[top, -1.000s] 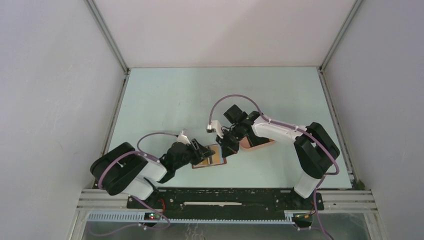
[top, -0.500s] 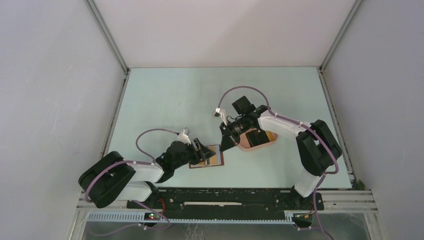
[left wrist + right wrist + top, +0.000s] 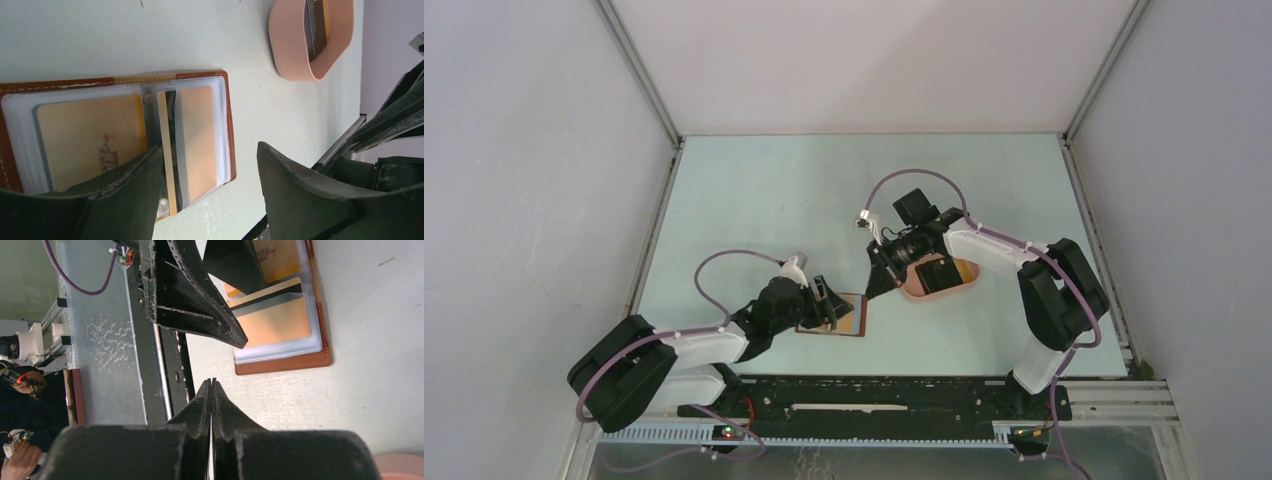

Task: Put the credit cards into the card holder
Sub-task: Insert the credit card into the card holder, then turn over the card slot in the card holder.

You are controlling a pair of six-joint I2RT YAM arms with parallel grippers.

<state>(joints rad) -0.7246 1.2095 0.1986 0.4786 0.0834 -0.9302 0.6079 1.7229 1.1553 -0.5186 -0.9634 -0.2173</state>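
Left fingers [image 3: 300, 185] are spread wide, gripping nothing, straddling the right half of the open card holder [image 3: 842, 318], which lies flat on the table [image 3: 100, 35]. Right fingers [image 3: 202, 410] are pinched shut and empty, near its edge. More cards [image 3: 316, 25] sit in the tray [image 3: 287, 45].

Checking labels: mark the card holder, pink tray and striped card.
card holder [image 3: 280, 367], right wrist view, leather edge.
pink tray [image 3: 287, 50], left wrist view, outer wall.
striped card [image 3: 170, 130], left wrist view, black stripe.
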